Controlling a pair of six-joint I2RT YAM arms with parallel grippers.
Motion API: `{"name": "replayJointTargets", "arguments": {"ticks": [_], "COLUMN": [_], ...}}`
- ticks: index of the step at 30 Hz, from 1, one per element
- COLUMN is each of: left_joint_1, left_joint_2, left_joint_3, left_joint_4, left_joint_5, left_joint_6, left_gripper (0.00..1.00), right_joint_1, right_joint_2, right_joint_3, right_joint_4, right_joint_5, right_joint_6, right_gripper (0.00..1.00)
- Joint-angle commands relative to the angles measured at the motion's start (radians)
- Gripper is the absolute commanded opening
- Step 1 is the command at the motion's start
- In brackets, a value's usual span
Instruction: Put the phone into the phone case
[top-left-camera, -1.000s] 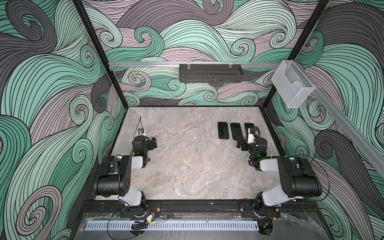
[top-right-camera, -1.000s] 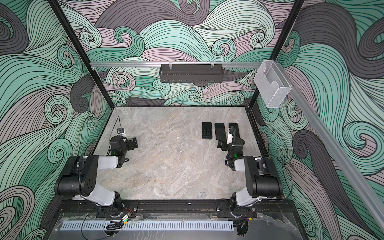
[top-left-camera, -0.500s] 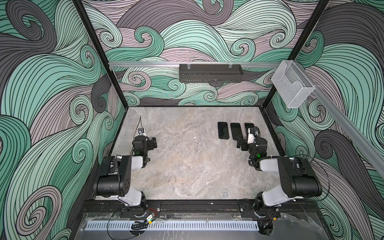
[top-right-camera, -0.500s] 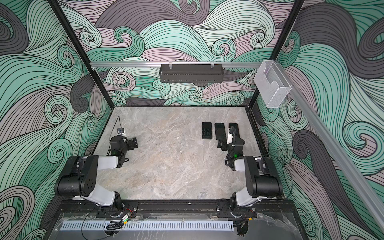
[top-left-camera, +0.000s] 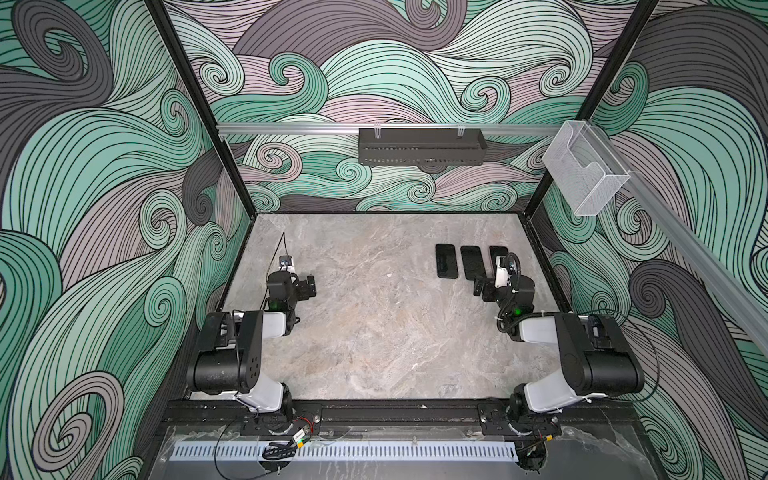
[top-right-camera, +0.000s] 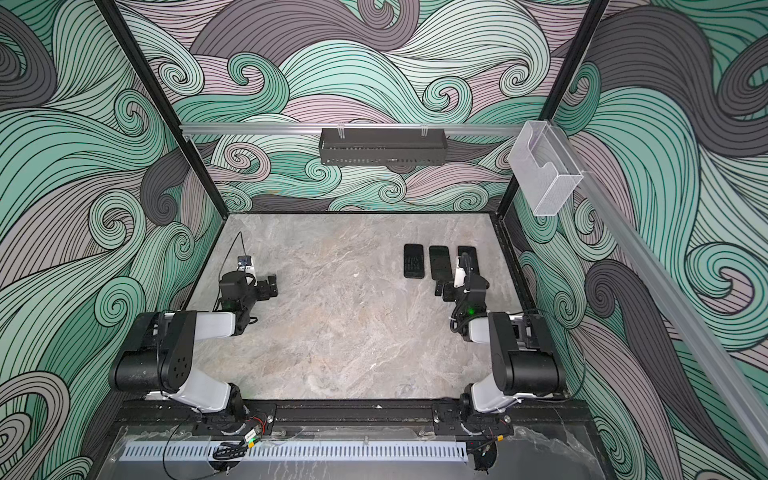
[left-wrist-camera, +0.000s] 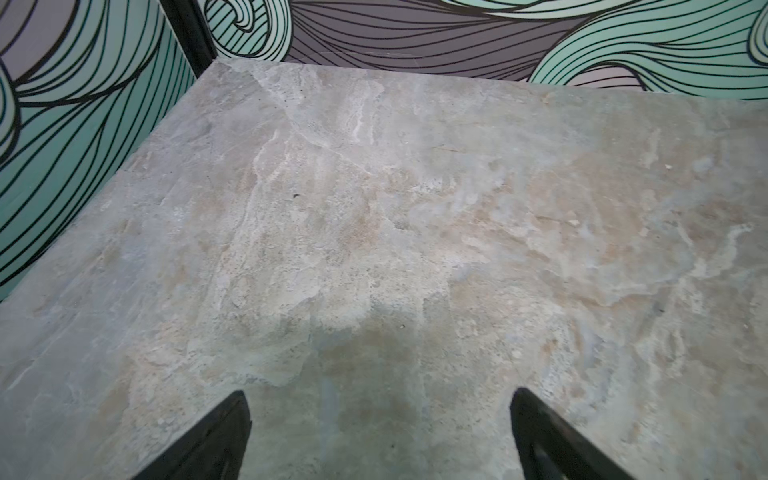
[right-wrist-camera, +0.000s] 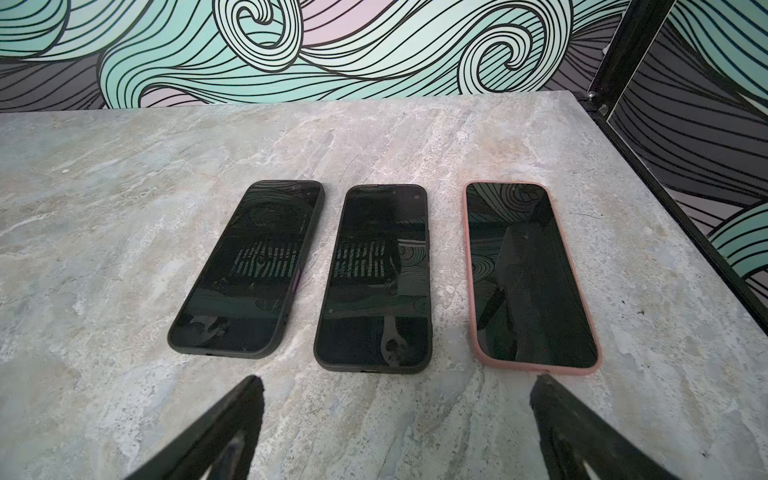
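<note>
Three phones with glossy black screens lie flat and face up in a row on the grey marble-patterned tabletop (top-left-camera: 374, 340), toward its far right corner. Their long edges run roughly parallel, with narrow strips of stone between them, and none touch. In the right wrist view, the phone in a thick matte black case (right-wrist-camera: 247, 270) is angled slightly away from the slim black-rimmed phone (right-wrist-camera: 374, 278) in the middle; whether that rim is a case I cannot tell. The phone in a salmon-pink case (right-wrist-camera: 532, 274) lies nearest the black frame rail (right-wrist-camera: 681, 232) along the table's right edge, with a band of stone between them. The right gripper (right-wrist-camera: 397, 379) has its jaws spread wide with nothing between them. Its tips sit just short of the phones' near short edges, and one tip looks close to the pink rim in the right wrist view, though both are well above the table and touch no phone. The left gripper (left-wrist-camera: 379, 395) is likewise spread wide and empty, over bare stone near the patterned left wall (left-wrist-camera: 62, 145). In both top views a broad stretch of bare marble separates the two grippers.
</note>
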Motion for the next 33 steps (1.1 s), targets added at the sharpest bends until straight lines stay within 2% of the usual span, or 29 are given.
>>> {"name": "replayJointTargets", "arguments": {"ticks": [1, 4, 6, 33], "left_joint_1": [0.006, 0.006, 0.007, 0.016], "left_joint_2": [-0.013, -0.012, -0.014, -0.011], "left_joint_3": [0.031, 0.031, 0.027, 0.033], "left_joint_4": [-0.018, -0.015, -0.011, -0.017], "left_joint_5": [-0.029, -0.029, 0.027, 0.037], "left_joint_6": [-0.012, -0.011, 0.012, 0.005], "left_gripper": [0.99, 0.99, 0.99, 0.98], "right_joint_1": [0.005, 0.005, 0.005, 0.005], "right_joint_2": [-0.010, -0.009, -0.010, -0.010], "right_joint_3": [0.010, 0.009, 0.010, 0.010], "right_joint_4": [0.017, 0.016, 0.017, 0.016], "right_joint_5": [0.014, 0.013, 0.012, 0.013], "right_joint_6": [-0.010, -0.010, -0.010, -0.010], "right_gripper": [0.99, 0.99, 0.99, 0.99]}}
